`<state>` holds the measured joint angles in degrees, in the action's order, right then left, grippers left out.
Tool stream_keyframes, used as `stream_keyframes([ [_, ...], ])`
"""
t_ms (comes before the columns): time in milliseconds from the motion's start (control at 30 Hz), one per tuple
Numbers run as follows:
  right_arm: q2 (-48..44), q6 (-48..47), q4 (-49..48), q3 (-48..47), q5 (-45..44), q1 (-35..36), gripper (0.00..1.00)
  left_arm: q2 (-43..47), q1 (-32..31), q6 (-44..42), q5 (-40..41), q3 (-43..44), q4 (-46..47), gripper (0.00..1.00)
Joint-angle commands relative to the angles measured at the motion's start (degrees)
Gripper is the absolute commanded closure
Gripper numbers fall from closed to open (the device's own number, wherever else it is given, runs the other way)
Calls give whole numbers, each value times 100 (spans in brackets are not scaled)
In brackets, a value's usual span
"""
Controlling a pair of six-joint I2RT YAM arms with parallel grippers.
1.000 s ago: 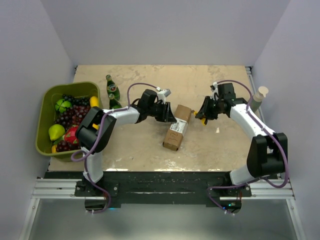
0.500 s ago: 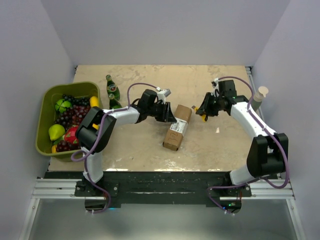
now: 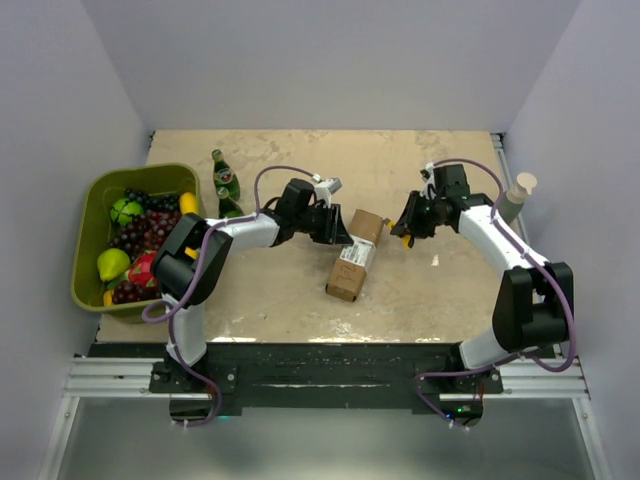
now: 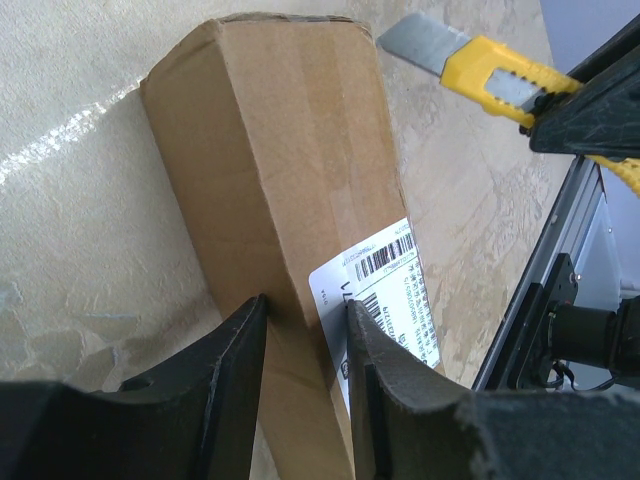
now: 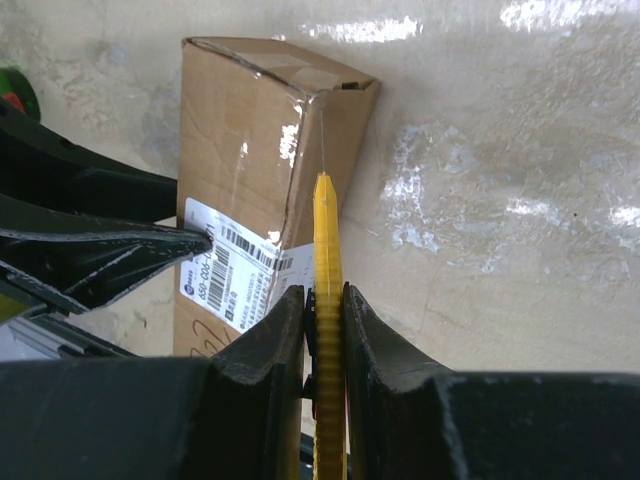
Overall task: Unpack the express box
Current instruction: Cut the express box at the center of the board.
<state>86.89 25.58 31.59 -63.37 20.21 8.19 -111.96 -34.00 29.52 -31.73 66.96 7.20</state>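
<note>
The express box (image 3: 353, 262) is a brown carton with a white label, lying at the middle of the table. My left gripper (image 3: 337, 229) is shut on its middle; in the left wrist view the two fingers (image 4: 215, 390) press both sides of the box (image 4: 290, 170) beside the label. My right gripper (image 3: 408, 226) is shut on a yellow utility knife (image 3: 405, 239). In the right wrist view the knife (image 5: 327, 250) sits between the gripper's jaws (image 5: 325, 310), its blade tip at the box's taped far end (image 5: 250, 120). The knife also shows in the left wrist view (image 4: 500, 75).
A green bin (image 3: 92, 200) full of fruit stands at the left edge. Two green bottles (image 3: 225, 182) stand beside it at the back. A beige cylinder (image 3: 517, 196) stands at the right table edge, behind my right arm.
My right gripper with the knife drew slightly away to the far side, then came back close to the box's end. The left arm and the box have not moved.
</note>
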Motion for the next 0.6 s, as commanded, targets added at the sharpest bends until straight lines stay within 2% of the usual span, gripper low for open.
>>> stream_keyframes([
  [0,-102,96,-92,123,97,69,100,-537,-169,-236,641,-262,-922,71],
  [567,-208,113,119,-211,-280,-54,100,-581,-160,-236,606,-236,-914,71],
])
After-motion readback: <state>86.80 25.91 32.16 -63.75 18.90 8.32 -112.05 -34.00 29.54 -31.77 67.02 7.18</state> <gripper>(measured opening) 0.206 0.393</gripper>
